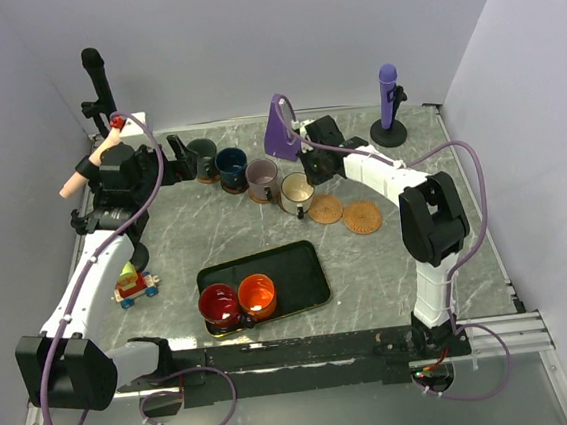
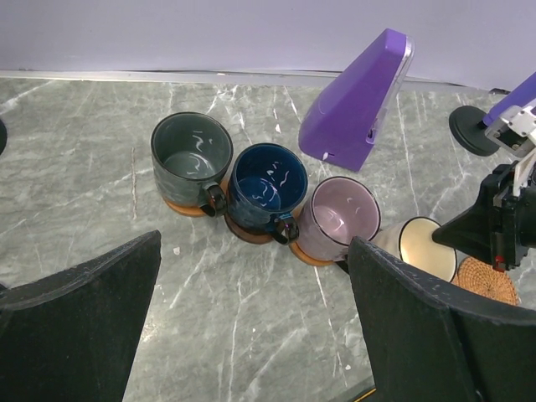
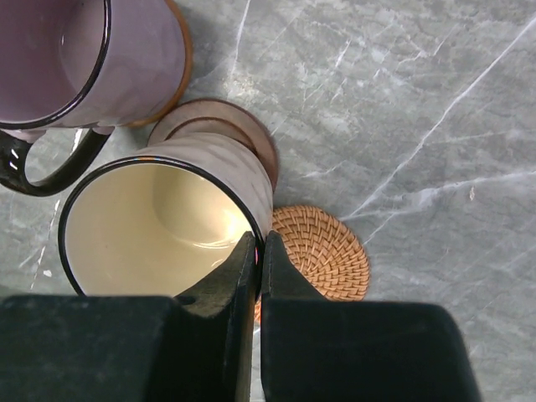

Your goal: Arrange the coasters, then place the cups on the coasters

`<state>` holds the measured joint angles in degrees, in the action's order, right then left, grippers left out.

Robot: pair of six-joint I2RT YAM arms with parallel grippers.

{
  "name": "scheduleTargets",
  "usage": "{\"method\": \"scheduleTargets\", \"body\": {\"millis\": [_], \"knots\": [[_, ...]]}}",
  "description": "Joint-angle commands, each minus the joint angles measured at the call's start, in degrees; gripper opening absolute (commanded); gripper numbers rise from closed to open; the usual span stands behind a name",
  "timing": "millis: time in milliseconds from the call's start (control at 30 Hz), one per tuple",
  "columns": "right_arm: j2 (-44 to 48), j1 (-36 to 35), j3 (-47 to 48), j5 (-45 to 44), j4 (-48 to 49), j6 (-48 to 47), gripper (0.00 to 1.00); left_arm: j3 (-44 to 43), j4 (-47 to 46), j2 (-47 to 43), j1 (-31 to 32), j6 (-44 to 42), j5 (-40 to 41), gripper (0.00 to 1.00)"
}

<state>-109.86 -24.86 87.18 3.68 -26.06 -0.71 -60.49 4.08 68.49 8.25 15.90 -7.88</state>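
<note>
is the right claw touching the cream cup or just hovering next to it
Touching. The right wrist view shows the right claw shut on the rim of the cream cup, one finger inside the cup and the other against its outer wall.

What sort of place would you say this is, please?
Probably a robot lab test cell: a marble-look table boxed in by plain walls, a left arm and right arm bolted at its near edge, and staged props like mugs, coasters and a toy.

no readable txt, no labels, brands, nos. or signs legible in any of the 3 views
</note>
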Motion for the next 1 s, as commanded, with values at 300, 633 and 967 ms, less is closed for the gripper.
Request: {"method": "scheduleTargets", "body": {"millis": [300,633,967], "knots": [[-1.05,-0.01,5.72,0.01,3.04,0.62,0.00,-1.56,-2.76,-0.11,-0.96,1.15,-2.31,0.97],[-3.60,-0.27,8.98,-0.61,1.63,0.62,0.00,-1.56,-2.84,-0.29,-1.31,1.33,-2.58,0.97],[-4.92,-0.36,9.94,-2.01,0.40,0.62,0.00,-1.39,-2.93,-0.28,-1.75,1.77,-3.28,0.97]]}}
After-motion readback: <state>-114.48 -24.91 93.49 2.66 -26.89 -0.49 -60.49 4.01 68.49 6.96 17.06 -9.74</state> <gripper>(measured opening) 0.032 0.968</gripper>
